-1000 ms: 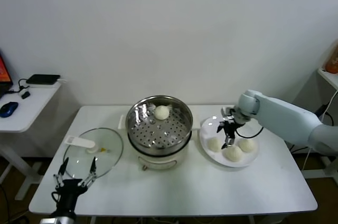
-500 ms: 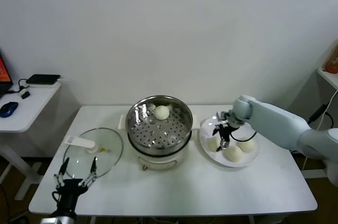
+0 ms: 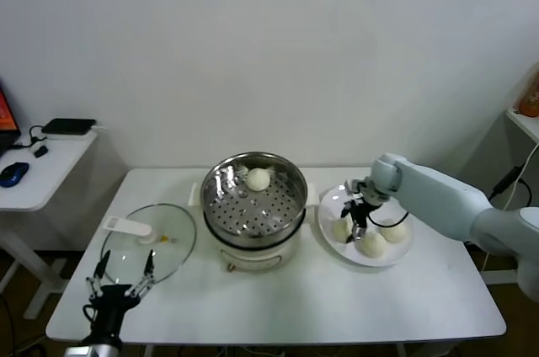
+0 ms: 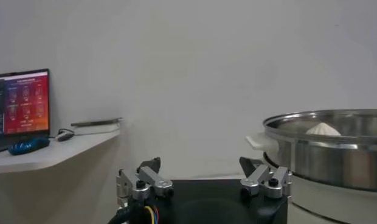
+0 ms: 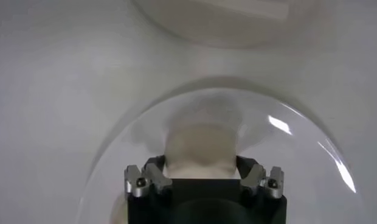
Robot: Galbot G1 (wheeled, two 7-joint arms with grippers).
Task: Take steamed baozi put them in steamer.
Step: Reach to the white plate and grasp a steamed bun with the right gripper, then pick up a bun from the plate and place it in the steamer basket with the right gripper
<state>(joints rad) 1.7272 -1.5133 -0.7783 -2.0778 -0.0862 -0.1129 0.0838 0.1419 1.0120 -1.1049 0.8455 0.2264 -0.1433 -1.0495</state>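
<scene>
The left pincer (image 3: 118, 288) waits open at the tabletop's near left corner. The right pincer (image 3: 357, 221) starts to close around one steamed baozi (image 5: 202, 144) on the plate (image 3: 330, 203) near the right edge. Another bun (image 3: 258, 178) sits in the steamer (image 3: 253, 200), mid-tabletop.

Plain white wall (image 3: 269, 45) behind a white table (image 3: 278, 298) and side desk (image 3: 42, 176).

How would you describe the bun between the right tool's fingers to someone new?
Find the white plate right of the steamer. Three buns lie on it; the wanted bun lies nearest the steamer. Only this one has the right tool around it.
</scene>
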